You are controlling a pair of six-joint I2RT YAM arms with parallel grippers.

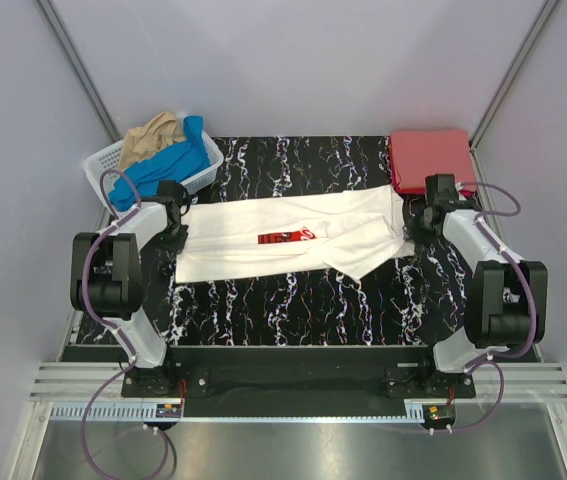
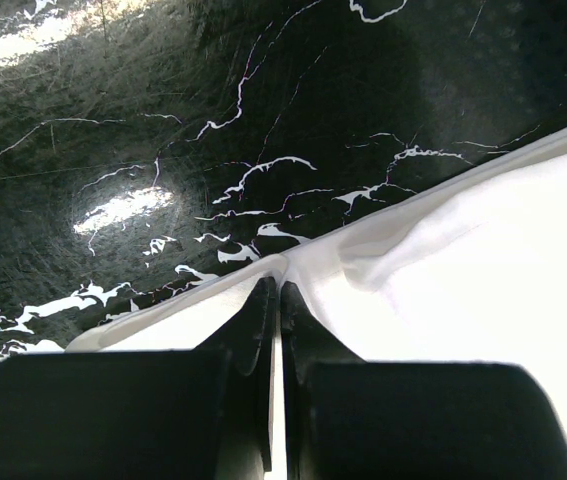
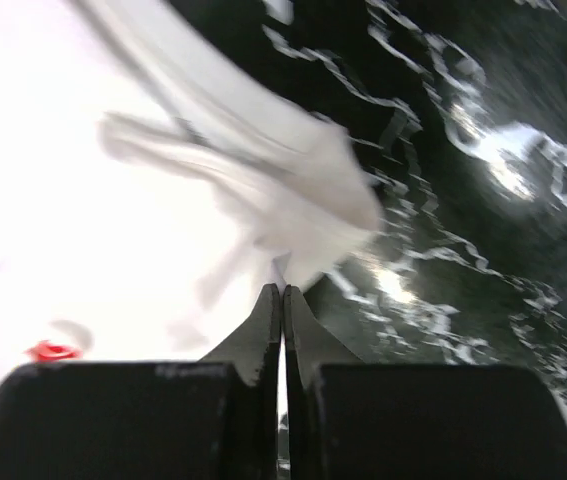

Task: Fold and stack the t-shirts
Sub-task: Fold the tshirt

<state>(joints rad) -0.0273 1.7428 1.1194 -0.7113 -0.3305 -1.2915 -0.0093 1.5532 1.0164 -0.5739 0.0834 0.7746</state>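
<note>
While the white t-shirt (image 1: 233,225) lies spread across the middle of the black marbled bench (image 1: 293,300), with its red print (image 1: 288,237) facing up near the centre of the frame, the two arms reach in to its opposite ends. At the shirt's left edge, the left hand (image 2: 279,285) is clenched on the cloth, a thin fold of white pinched between its pressed-together fingers. At the right end, the right hand (image 3: 283,290) is clenched too, its tips meeting on a rumpled corner of the same shirt, where the cloth lies folded back on itself. A red t-shirt (image 1: 430,157) sits folded in the upper right of the frame, just beyond the right hand. In the upper left, a white basket (image 1: 103,165) holds a blue t-shirt (image 1: 173,160) and a tan t-shirt (image 1: 155,135), bunched together.
</note>
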